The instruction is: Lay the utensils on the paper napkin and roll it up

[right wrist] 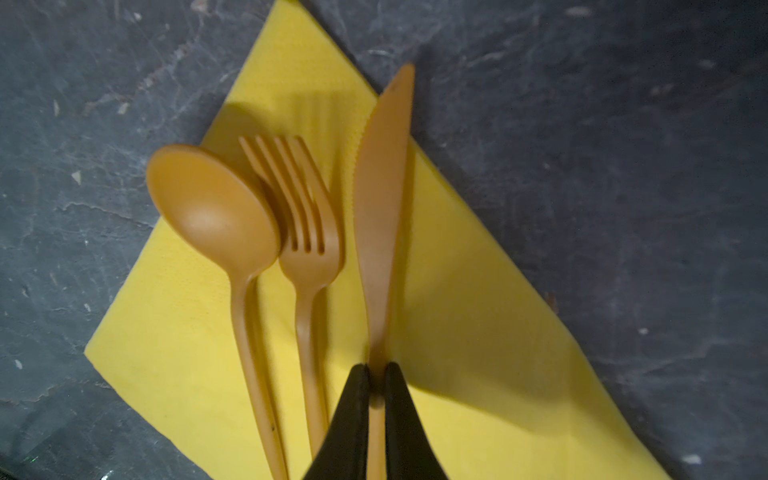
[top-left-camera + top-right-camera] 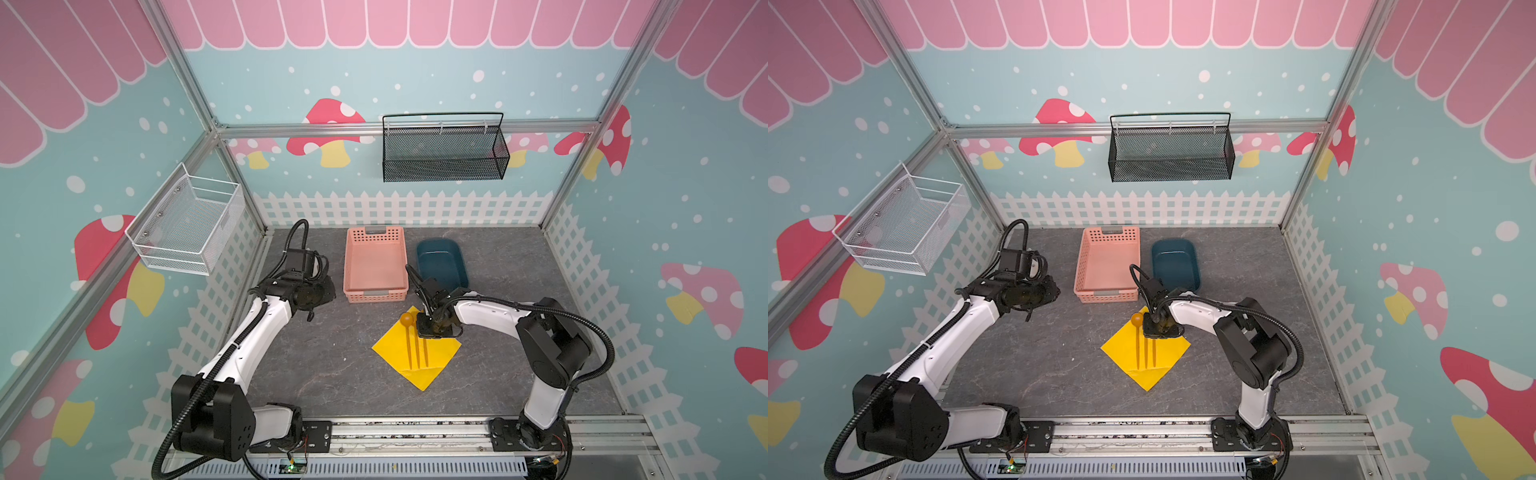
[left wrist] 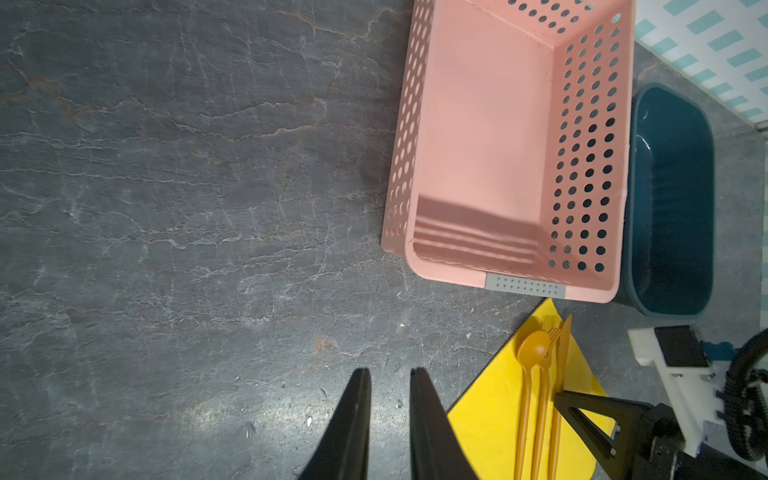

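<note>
The yellow paper napkin (image 2: 436,365) (image 1: 478,311) lies flat on the grey table, one corner pointing at the pink basket. Three orange utensils rest side by side on it: a spoon (image 1: 212,212) (image 2: 406,319), a fork (image 1: 309,249) and a knife (image 1: 380,187). The spoon's bowl hangs over the napkin's edge. My right gripper (image 1: 377,368) (image 2: 424,332) is shut on the knife's handle, low over the napkin. My left gripper (image 3: 390,370) hovers over bare table left of the napkin, its jaws a little apart with nothing between them.
A pink perforated basket (image 2: 376,297) (image 3: 405,145) stands just behind the napkin, with a dark blue tub (image 2: 461,257) (image 3: 673,199) to its right. A white wire basket (image 2: 187,224) and a black mesh basket (image 2: 444,149) hang on the walls.
</note>
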